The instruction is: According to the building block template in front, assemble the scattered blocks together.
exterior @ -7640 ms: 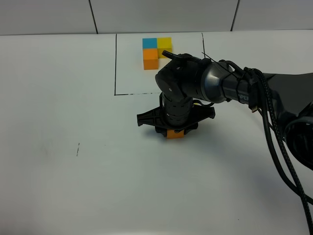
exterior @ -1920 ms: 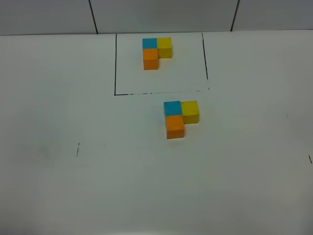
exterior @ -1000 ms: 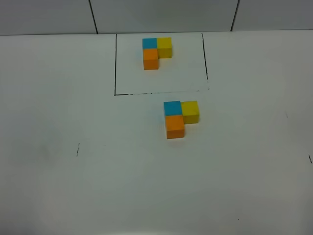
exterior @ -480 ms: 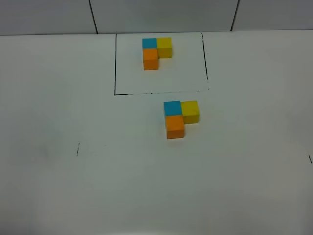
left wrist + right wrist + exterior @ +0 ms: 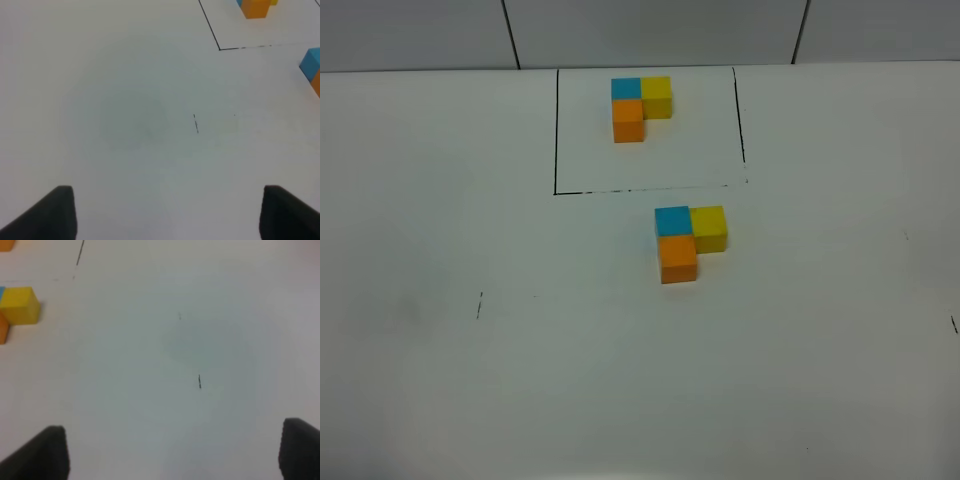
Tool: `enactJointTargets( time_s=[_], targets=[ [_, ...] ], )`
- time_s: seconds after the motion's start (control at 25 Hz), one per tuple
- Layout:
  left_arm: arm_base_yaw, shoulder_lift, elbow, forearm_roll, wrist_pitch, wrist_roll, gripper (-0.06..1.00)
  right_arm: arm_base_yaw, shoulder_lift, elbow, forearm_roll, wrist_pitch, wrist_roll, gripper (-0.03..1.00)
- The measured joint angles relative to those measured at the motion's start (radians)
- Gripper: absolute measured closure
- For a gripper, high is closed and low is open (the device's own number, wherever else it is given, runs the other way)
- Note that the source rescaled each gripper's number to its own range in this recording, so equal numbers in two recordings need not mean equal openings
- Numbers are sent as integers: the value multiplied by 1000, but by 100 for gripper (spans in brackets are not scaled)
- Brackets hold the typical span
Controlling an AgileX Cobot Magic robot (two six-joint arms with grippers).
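Exterior high view: the template (image 5: 645, 130), a black-lined frame at the far side of the table (image 5: 470, 380), holds a tight L of blue, yellow and orange cubes. Just outside the frame's near edge sit the blocks: blue block (image 5: 672, 221) touching yellow block (image 5: 708, 228) beside it, orange block (image 5: 678, 259) touching the blue one on the near side. The arrangement copies the template's L, so the assembly appears finished. No arm is in this view.

Left wrist view: left gripper (image 5: 167, 212) spread wide and empty over bare table, well apart from the blocks, apparently parked because nothing is left to place.

Right wrist view: right gripper (image 5: 175, 452) likewise wide apart, holding nothing; the yellow block shows at the frame edge.
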Motion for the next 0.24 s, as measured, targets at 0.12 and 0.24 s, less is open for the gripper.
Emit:
enactJointTargets(
  time_s=[0.12, 0.24],
  targets=[
    [0, 0, 0, 0, 0, 0, 27, 0, 0, 0, 0, 0, 0, 24],
    [0, 0, 0, 0, 0, 0, 27, 0, 0, 0, 0, 0, 0, 24]
  ],
)
